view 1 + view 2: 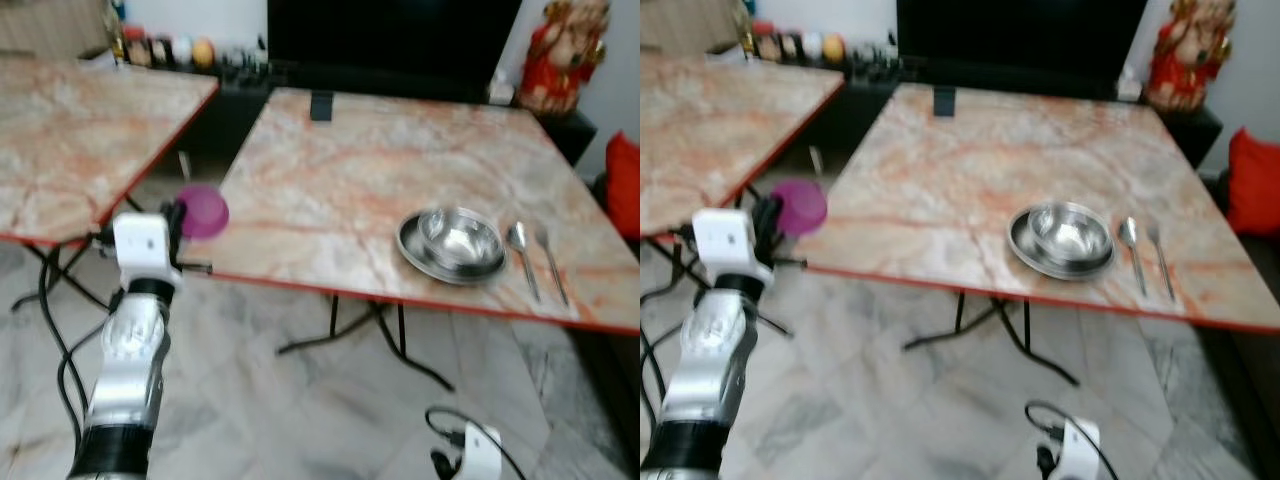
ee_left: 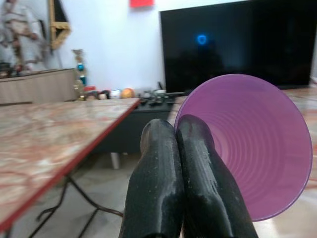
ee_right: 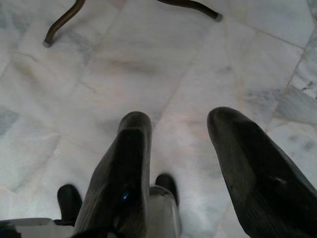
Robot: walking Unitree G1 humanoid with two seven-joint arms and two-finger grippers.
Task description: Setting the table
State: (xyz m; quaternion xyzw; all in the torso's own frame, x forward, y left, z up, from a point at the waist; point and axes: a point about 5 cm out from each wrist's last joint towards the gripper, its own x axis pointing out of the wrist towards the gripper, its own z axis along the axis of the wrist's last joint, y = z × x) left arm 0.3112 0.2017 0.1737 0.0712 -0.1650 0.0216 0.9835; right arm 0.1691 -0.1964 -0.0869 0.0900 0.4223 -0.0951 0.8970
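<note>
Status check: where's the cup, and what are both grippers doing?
Left gripper shut on purple cup, held at the near left corner of the table. Right gripper open, idle over the floor. Bowl on plate and spoon and fork already set. Nothing blocking.

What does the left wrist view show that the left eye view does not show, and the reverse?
Left wrist view alone: the left gripper from close by, fingers pressed together on the purple cup's rim, and the cup's ribbed inside.

Left eye view alone: the steel bowl in the steel plate, a spoon and a fork beside them on the table, and the right arm low over the floor.

Both: the purple cup, the black screen, the second table.
</note>
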